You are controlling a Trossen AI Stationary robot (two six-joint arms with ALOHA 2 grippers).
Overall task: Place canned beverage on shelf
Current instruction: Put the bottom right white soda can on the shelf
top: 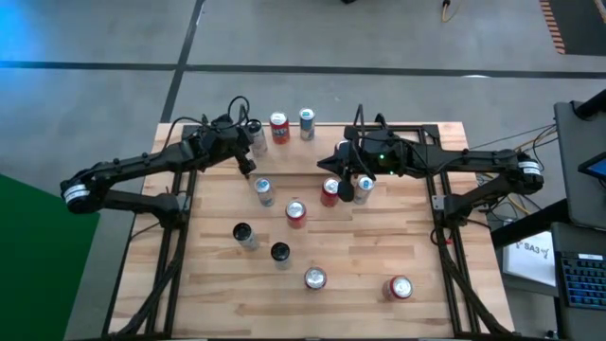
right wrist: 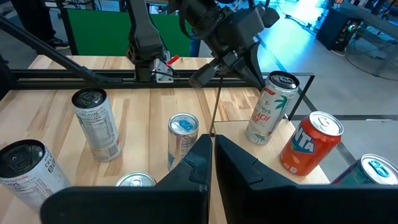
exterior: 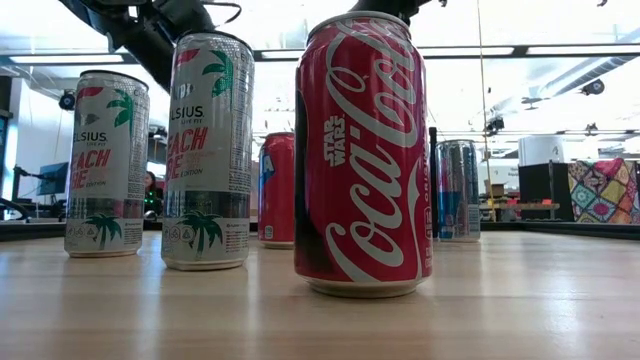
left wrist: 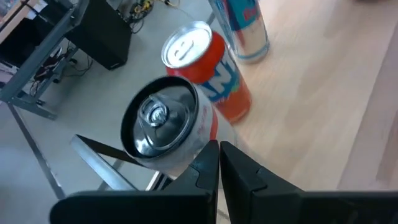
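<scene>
On the shelf's wooden floor (top: pixel 327 137) at the table's far edge, three cans stand upright: a white Celsius can (left wrist: pixel 163 127), an orange can (left wrist: pixel 214 68) and a blue can (left wrist: pixel 244 25). A thin black shelf rod (right wrist: pixel 214 106) rises beside them. My left gripper (left wrist: pixel 219 155) is shut with nothing between its fingers, which pass close along the white can (right wrist: pixel 268 112). My right gripper (right wrist: pixel 211 149) is also shut and holds nothing. It hangs raised over the table's middle, above a blue-silver can (right wrist: pixel 183 138). My left gripper's shut fingers (left wrist: pixel 205 163) lie right beside the white can's side wall (left wrist: pixel 186 155), slanting down from the far left. I cannot tell whether they touch it. The can stands upright on the shelf floor.
Several more cans stand over the table: a red Coca-Cola can (exterior: pixel 362 155), two tall Celsius cans (exterior: pixel 208 150) (exterior: pixel 105 165), and others toward the near edge (top: pixel 314 278) (top: pixel 399 287). Black side frames (top: pixel 175 246) (top: pixel 454 246) run along both table sides.
</scene>
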